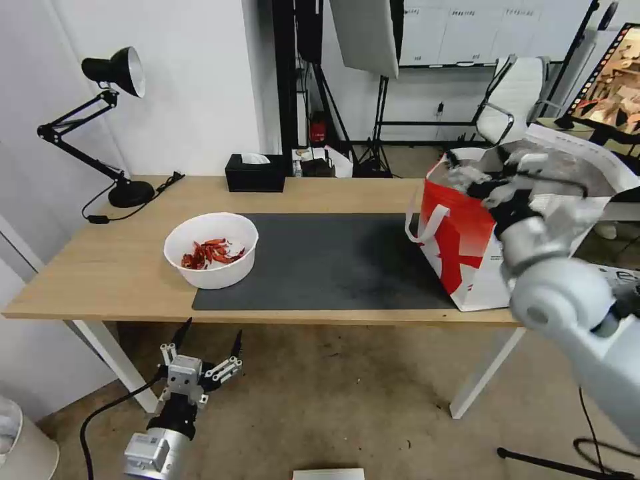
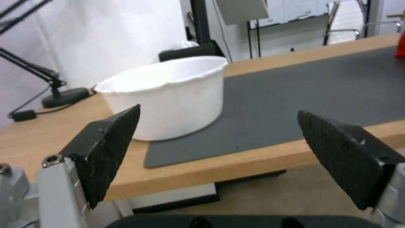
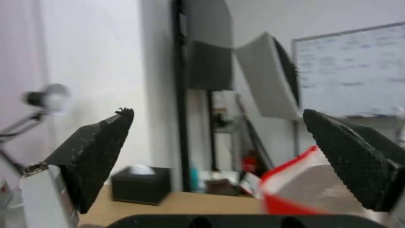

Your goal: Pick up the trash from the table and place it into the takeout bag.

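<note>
The left gripper [image 1: 209, 333] hangs low in front of the table's near edge, a little above the level of the tabletop, its two black wedge-shaped fingers [image 2: 110, 142] spread wide with nothing between them; their inner faces are rough, finely textured rubber. Just beyond it sits the white bowl [image 1: 211, 250], round and smooth-walled with a slightly wavy rim, holding a heap of red chili shells [image 1: 212, 252]. The bowl rests partly on the near left corner of the dark grey mat [image 1: 333, 260], a flat matte rectangle lying on the pale wood table [image 1: 87, 267].

The right gripper [image 1: 497, 183] is raised over the open mouth of the takeout bag [image 1: 460, 253], at the table's right end. In the right wrist view its fingers [image 3: 95, 158] stand wide apart and empty, the same black grainy wedges. The bag below it is soft fabric, red and white outside with a crinkled silver foil lining and a white strap handle [image 1: 423, 227] hanging down its front.

Farther off, past the bowl, a black tissue box [image 1: 255, 173] stands at the table's far edge, and a black jointed desk lamp [image 1: 110, 120] stands at the far left corner.
</note>
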### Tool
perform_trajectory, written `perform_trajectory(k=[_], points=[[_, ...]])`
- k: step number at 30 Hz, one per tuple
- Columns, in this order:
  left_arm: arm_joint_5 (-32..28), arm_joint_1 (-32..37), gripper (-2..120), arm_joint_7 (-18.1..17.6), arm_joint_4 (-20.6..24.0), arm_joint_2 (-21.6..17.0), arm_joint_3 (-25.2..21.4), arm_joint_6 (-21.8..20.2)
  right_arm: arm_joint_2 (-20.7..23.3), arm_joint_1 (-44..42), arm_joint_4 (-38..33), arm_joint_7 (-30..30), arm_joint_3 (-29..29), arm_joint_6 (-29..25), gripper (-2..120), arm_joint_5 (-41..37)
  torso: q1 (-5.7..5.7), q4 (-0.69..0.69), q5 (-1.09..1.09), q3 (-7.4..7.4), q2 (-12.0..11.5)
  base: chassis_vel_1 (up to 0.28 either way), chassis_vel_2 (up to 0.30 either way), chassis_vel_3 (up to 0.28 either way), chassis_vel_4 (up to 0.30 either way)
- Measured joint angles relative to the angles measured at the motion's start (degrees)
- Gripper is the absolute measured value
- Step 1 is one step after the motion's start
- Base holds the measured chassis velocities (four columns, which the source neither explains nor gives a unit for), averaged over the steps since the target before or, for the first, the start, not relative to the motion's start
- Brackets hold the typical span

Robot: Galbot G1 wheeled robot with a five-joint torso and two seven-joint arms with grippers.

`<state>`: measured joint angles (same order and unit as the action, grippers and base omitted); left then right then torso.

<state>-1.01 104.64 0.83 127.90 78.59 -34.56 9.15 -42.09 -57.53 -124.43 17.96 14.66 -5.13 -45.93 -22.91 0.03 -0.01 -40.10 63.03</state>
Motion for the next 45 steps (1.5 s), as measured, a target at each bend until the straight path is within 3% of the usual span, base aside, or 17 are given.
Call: perform_trajectory(k=[3,4,7,14,24,34,45], points=[[0.01,-0.36,100,-0.04,-0.29,0.17,0.03,0.22,-4.16,-13.38,-1.48,-5.63,2.89,-5.03,100,6.57,0.0,-0.05,0.03,0.0,0.0,0.0,0.0,0.0,0.0],[0.01,-0.36,100,-0.04,-0.29,0.17,0.03,0.22,-4.16,-13.38,-1.48,-5.63,2.89,-5.03,100,6.57,0.0,-0.05,0.03,0.0,0.0,0.0,0.0,0.0,0.0],[-0.02,-1.28,100,-0.04,-1.44,0.14,0.59,0.56,-9.1,-24.16,-0.56,-9.23,4.75,-10.43,100,13.92,0.0,-0.04,0.0,0.01,0.0,0.0,0.0,0.0,0.0],[-0.12,-2.68,100,-0.04,-2.84,-0.18,1.34,0.68,-15.16,-34.36,2.24,-9.6,5.73,-15.42,100,22.99,0.0,-0.04,0.0,0.0,0.0,0.0,0.0,0.0,0.0],[-0.34,-3.04,100,-0.03,-3.01,-0.82,1.32,0.72,-18.46,-39.4,3.05,-5.73,2.97,-12.56,100,26.09,0.0,-0.03,0.01,0.0,0.0,0.0,0.0,0.0,0.0],[-0.41,-3.07,100,-0.02,-3.13,-1.09,1.32,0.59,-17.68,-41.63,0.29,-4.0,3.34,-3.23,100,25.39,0.0,-0.03,0.01,0.0,0.0,0.0,0.0,0.0,0.0],[-0.42,-3.01,100,0.0,-3.38,-0.74,1.32,0.53,-16.73,-41.89,-1.37,-3.19,3.58,-0.51,100,25.14,-0.01,-0.03,0.01,0.0,0.0,0.0,0.0,0.0,0.0]])
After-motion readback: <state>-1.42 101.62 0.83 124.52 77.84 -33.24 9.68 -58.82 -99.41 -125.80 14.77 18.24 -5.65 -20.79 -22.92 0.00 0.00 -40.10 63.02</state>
